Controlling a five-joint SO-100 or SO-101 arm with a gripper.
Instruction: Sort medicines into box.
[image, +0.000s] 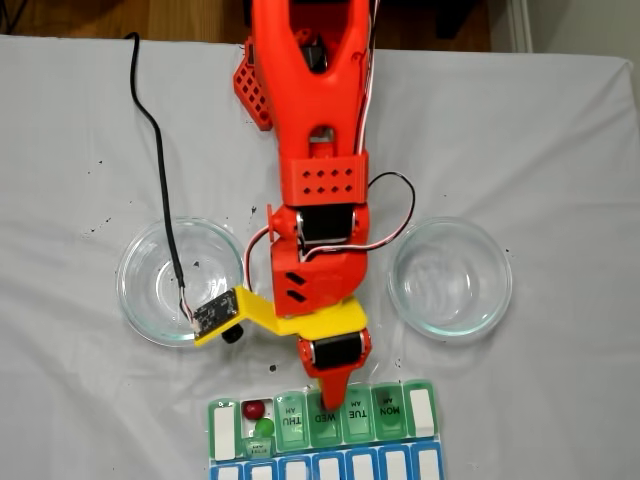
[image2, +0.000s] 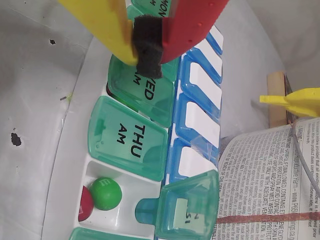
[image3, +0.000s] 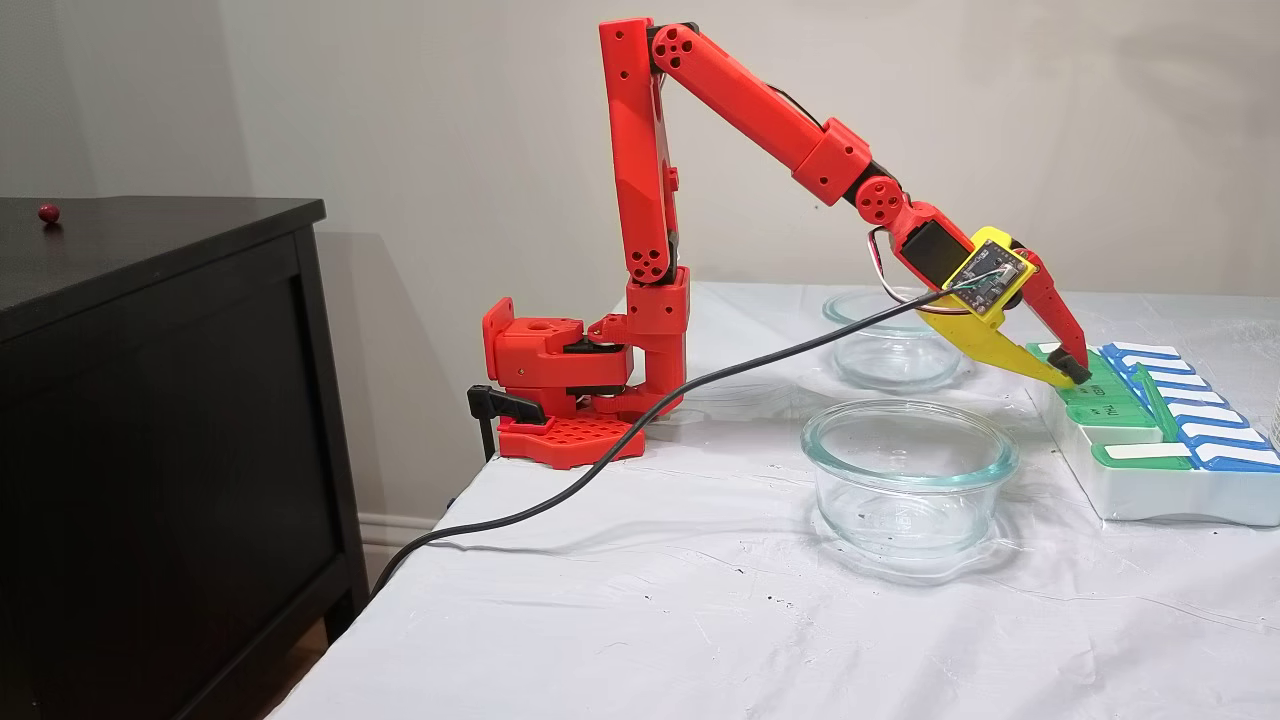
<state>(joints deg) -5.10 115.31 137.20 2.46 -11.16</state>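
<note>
The box (image: 358, 420) is a weekly pill organizer at the table's near edge in a fixed view, with green lids over a blue-lidded row. One compartment left of the THU lid (image2: 127, 137) stands open and holds two medicines, a dark red one (image: 254, 409) and a green one (image: 264, 427). The wrist view shows the same green ball (image2: 105, 193) and red ball (image2: 85, 204). My gripper (image: 326, 400) is shut, its tips just above the WED lid. In the wrist view the gripper (image2: 148, 47) shows black foam pressed between its yellow and red fingers. From the side the gripper (image3: 1075, 375) hovers at the box (image3: 1170, 495).
Two round clear glass dishes flank the arm, one left (image: 130, 290) and one right (image: 500, 290), and both look empty. A black cable (image: 150, 120) crosses the left dish. A small red ball (image3: 48, 212) lies on the black cabinet. Printed paper (image2: 260, 185) lies beside the box.
</note>
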